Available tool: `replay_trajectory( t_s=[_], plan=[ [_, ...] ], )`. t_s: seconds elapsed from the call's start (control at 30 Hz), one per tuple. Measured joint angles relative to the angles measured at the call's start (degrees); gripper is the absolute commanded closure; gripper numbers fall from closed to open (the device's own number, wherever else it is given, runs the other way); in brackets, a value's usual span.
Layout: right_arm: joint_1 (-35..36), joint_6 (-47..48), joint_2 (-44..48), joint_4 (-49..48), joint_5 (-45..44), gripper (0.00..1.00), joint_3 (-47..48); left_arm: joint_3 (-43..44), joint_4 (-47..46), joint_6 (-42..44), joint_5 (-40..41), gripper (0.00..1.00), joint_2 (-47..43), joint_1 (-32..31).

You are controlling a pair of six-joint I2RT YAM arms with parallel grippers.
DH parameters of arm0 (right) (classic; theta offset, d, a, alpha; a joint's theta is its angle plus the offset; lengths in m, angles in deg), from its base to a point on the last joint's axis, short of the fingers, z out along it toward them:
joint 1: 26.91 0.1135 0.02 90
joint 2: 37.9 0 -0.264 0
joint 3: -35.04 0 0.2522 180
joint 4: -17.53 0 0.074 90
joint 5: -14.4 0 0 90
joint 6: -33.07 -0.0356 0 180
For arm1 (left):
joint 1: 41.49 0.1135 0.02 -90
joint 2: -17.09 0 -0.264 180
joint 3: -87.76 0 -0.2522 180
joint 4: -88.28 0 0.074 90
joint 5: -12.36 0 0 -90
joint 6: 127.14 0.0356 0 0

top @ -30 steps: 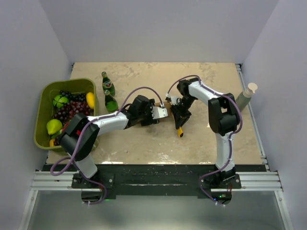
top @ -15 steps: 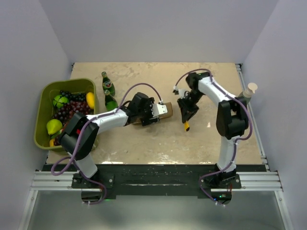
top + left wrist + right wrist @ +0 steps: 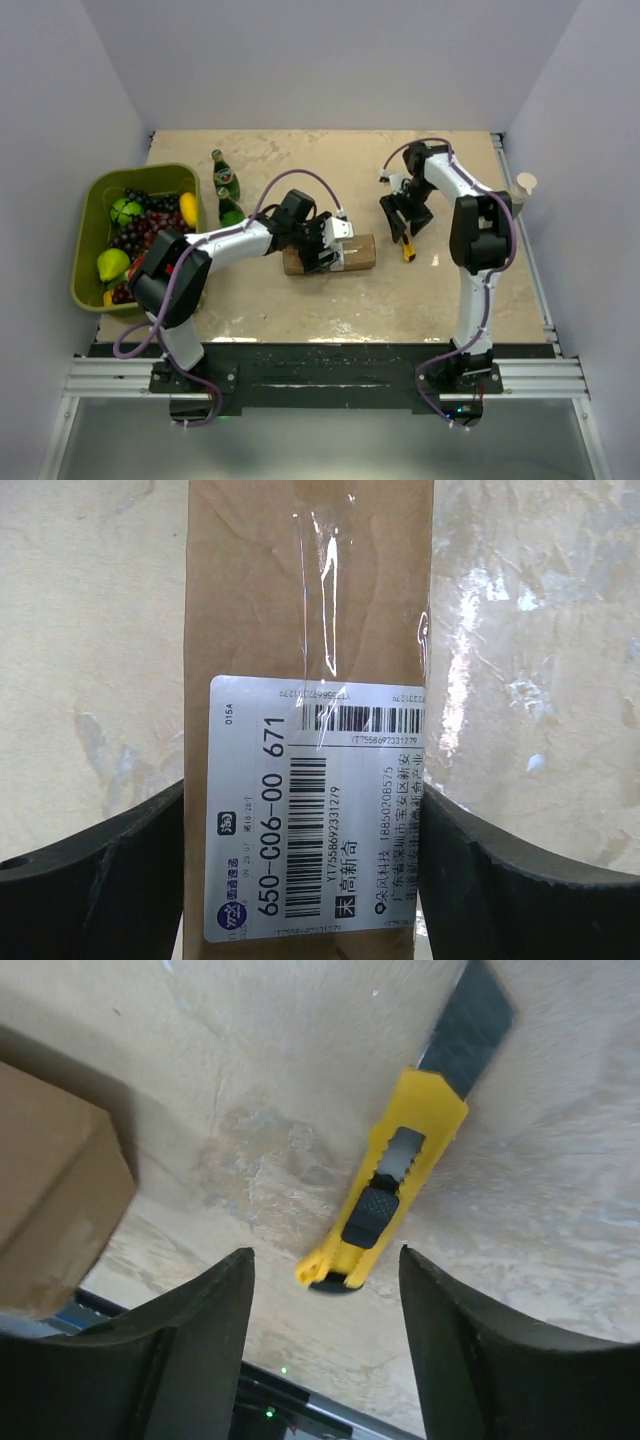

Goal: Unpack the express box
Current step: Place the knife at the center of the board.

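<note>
The express box [image 3: 358, 253] is a brown carton lying left to right on the table, its white label [image 3: 315, 810] facing up. My left gripper [image 3: 326, 246] is shut on it, a finger pressed to each long side [image 3: 303, 790]. A yellow utility knife [image 3: 407, 248] lies flat on the table right of the box, its dark blade [image 3: 468, 1020] pushed out. My right gripper [image 3: 405, 215] hangs open just above the knife's handle [image 3: 400, 1185], touching nothing [image 3: 325, 1252]. A corner of the box [image 3: 55, 1190] shows at the left of the right wrist view.
A green basket [image 3: 92, 190] of grapes and other fruit stands at the left edge. Two green bottles [image 3: 225, 178] [image 3: 231, 212] stand beside it, close behind the left arm. A pale bottle with a cap [image 3: 512, 205] stands at the table's right edge.
My right gripper carried the knife away from the box to the right, then opened and left it on the table. My left gripper drew the box toward the near edge.
</note>
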Motion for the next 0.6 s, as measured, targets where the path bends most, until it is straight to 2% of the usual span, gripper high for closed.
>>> replay_trajectory(
  t_s=[0.17,0.37,0.43,0.47,0.53,0.6],
  plan=[
    [-0.2,0.7,3.6,-2.2,1.5,0.26,3.3,1.6,4.2,-0.2,-2.1,0.0,0.1,0.1],
    [0.0,0.7,8.4,-6.9,8.3,0.35,5.5,11.8,11.6,2.7,-3.2,0.01,-0.2,2.5],
    [0.8,0.2,5.6,-8.3,9.5,0.36,8.7,14.0,13.6,5.2,-4.8,0.07,-1.7,4.0],
    [1.4,0.0,3.5,-9.3,10.0,0.36,10.4,14.0,14.7,7.1,-5.6,0.13,-2.9,4.5],
    [3.1,-0.4,-2.1,-11.2,10.8,0.39,14.0,12.5,19.2,12.0,-7.5,0.21,-7.5,5.5],
    [4.9,-0.7,-6.7,-12.4,11.3,0.41,15.7,9.6,22.5,16.1,-8.8,0.45,-11.7,5.3]
  ],
)
